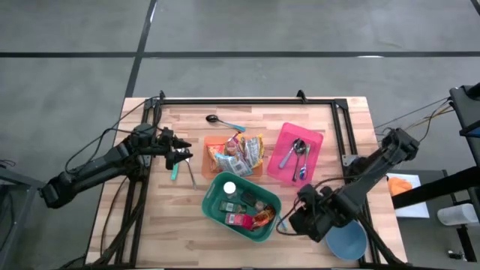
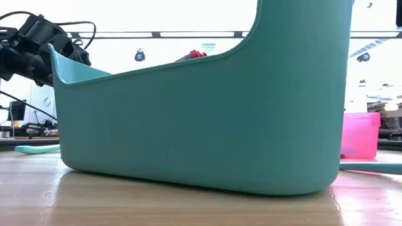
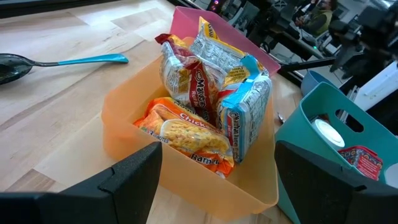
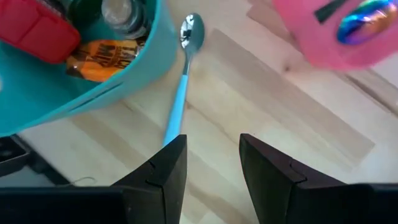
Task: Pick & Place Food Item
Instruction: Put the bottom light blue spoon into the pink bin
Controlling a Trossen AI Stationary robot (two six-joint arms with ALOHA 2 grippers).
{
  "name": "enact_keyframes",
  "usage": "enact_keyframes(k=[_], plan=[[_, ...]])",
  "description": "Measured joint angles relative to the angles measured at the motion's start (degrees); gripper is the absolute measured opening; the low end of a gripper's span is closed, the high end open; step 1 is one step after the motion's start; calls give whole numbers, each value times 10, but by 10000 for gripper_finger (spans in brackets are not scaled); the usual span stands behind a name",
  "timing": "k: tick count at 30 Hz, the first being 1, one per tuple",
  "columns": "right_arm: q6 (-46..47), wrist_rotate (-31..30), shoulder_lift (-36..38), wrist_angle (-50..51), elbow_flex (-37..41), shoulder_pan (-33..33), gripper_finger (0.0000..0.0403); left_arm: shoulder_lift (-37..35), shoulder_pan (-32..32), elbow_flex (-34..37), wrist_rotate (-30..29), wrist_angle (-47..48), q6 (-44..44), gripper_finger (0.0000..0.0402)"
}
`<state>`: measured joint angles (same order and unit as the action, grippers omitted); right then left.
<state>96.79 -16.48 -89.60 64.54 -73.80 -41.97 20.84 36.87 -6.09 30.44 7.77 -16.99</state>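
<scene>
Several ramen packets stand in an orange bin at the table's middle. My left gripper hovers open just left of that bin, pointing at it with nothing between its fingers. A teal bin near the front holds a red packet, an orange packet and a white-lidded container. My right gripper is partly open above the table, right of the teal bin, pointing steeply down. A blue-handled spoon lies on the table beside the teal bin.
A pink bin with spoons stands right of the orange bin. A blue bowl sits at the front right corner. Another blue-handled spoon lies at the back, and a teal-handled utensil lies under the left gripper. A black frame borders the table.
</scene>
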Motion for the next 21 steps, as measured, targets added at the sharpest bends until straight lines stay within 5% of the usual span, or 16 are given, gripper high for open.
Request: enact_keyframes(k=[10,16,21], plan=[[-53,-26,-63,-85,2,-10,144,0,0,0,0,0,0,315],[-15,-162,-104,-127,20,-69,144,0,0,0,0,0,0,315],[-6,-216,-171,-179,28,-107,144,0,0,0,0,0,0,315]])
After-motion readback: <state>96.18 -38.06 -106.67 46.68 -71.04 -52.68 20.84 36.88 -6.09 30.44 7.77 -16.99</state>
